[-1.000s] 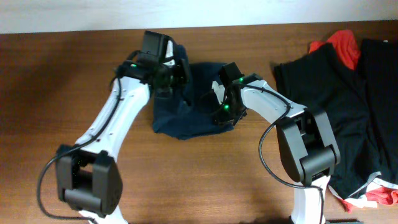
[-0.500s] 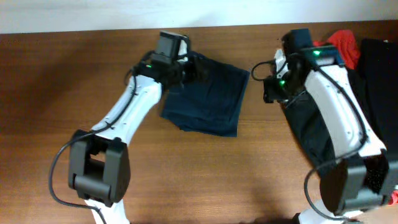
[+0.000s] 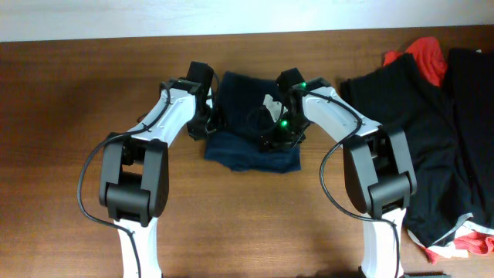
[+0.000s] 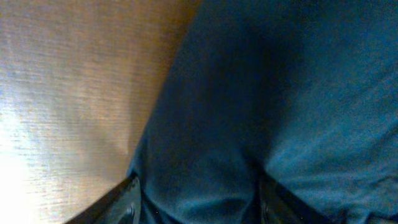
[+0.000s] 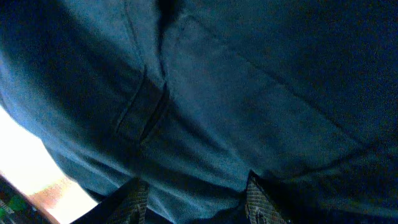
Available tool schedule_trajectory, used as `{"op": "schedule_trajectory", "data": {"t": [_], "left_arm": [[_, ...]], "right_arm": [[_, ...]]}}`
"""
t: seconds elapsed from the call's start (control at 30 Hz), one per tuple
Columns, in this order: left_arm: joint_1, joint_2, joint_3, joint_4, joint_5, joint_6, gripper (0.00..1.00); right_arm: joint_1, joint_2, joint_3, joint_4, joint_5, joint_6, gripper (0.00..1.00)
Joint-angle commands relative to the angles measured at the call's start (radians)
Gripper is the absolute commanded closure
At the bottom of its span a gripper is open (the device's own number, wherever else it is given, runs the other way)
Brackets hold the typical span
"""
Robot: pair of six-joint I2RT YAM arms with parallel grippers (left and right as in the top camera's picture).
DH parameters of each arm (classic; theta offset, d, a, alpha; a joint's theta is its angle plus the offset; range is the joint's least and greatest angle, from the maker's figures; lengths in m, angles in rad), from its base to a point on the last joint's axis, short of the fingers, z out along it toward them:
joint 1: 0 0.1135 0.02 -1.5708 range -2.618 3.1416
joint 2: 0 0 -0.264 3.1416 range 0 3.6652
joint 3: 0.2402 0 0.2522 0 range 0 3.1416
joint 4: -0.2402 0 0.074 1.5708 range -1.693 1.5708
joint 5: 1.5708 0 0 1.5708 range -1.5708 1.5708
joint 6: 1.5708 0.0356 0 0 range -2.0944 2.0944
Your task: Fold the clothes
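Note:
The navy-blue shorts (image 3: pixel 248 153) lie folded into a compact rectangle at the table's middle back. My left gripper (image 3: pixel 208 120) is down at their left edge and my right gripper (image 3: pixel 278 131) on their right half. In the left wrist view my left gripper (image 4: pixel 198 208) stands open, its fingers (image 4: pixel 127 205) wide apart with a bulge of the shorts (image 4: pixel 280 93) between them. My right gripper (image 5: pixel 196 202) is open too, its fingertips (image 5: pixel 258 199) spread over the shorts (image 5: pixel 249 93), where a seam runs. I see no pinched cloth at either.
A black garment (image 3: pixel 409 123) is spread over the table's right side, with red cloth (image 3: pixel 424 58) at the back right and a red and white edge (image 3: pixel 471 243) at the front right. Brown wooden tabletop (image 3: pixel 77 116) shows at the left and front.
The left gripper has opened from shut and dropped to the shorts' left edge. The right arm swung out towards the black garment and came back onto the shorts, which now lie more compactly folded.

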Motion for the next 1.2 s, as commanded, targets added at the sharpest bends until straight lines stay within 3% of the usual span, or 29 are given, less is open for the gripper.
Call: {"op": "schedule_trajectory", "data": {"t": [0.0,0.1,0.2,0.23,0.27,0.33,0.4,0.57,0.63,0.77,0.8,0.83,0.87,0.9,0.93,0.97,1.03,1.17], "left_arm": [[-0.002,0.026,-0.018,-0.325,0.008,0.024,0.48],[-0.029,0.01,-0.018,-0.494,0.079,0.061,0.55],[-0.086,-0.148,-0.016,-0.448,-0.009,0.061,0.54],[-0.086,-0.204,-0.016,-0.407,-0.061,0.061,0.5],[-0.079,-0.262,-0.016,-0.339,-0.119,0.074,0.34],[-0.066,-0.312,-0.016,-0.186,-0.167,0.187,0.24],[-0.037,-0.299,-0.016,0.015,-0.13,0.339,0.18],[-0.007,-0.15,-0.016,0.219,0.146,0.515,0.13],[-0.009,-0.064,-0.016,0.275,0.236,0.549,0.03],[-0.021,0.046,-0.016,0.277,0.318,0.551,0.03],[-0.031,0.07,-0.016,0.263,0.324,0.55,0.07],[-0.038,0.085,-0.016,0.249,0.322,0.551,0.3],[-0.04,0.094,-0.016,0.237,0.311,0.551,0.63],[-0.039,0.094,-0.016,0.223,0.297,0.551,0.89],[-0.029,0.086,-0.015,0.21,0.293,0.551,0.99],[-0.011,0.077,-0.01,0.192,0.274,0.545,0.99],[0.05,0.052,0.018,0.123,0.096,0.493,1.0],[0.294,-0.018,0.089,0.001,-0.204,0.493,1.0]], "right_arm": [[-0.014,0.022,-0.01,-0.123,0.37,0.079,0.48],[-0.045,0.02,-0.009,-0.158,0.607,0.174,0.48],[-0.096,0.016,0.029,-0.166,0.639,0.175,0.48],[-0.105,0.006,0.048,-0.177,0.639,0.175,0.48],[-0.112,-0.02,0.069,-0.187,0.639,0.175,0.48],[-0.114,-0.071,0.102,-0.204,0.635,0.176,0.48],[-0.113,-0.16,0.151,-0.239,0.634,0.175,0.46],[-0.113,-0.361,0.174,-0.269,0.552,0.175,0.35],[-0.113,-0.391,0.174,-0.278,0.498,0.175,0.33],[-0.113,-0.391,0.173,-0.294,0.484,0.175,0.33],[-0.113,-0.391,0.173,-0.299,0.485,0.175,0.33],[-0.113,-0.391,0.173,-0.303,0.485,0.175,0.33],[-0.114,-0.391,0.173,-0.313,0.485,0.171,0.33],[-0.114,-0.391,0.173,-0.324,0.488,0.158,0.33],[-0.114,-0.391,0.173,-0.341,0.488,0.129,0.33],[-0.114,-0.391,0.173,-0.349,0.489,0.129,0.33],[-0.122,-0.391,0.173,-0.356,0.488,0.13,0.34],[-0.141,-0.391,0.173,-0.372,0.488,0.13,0.34]]}}
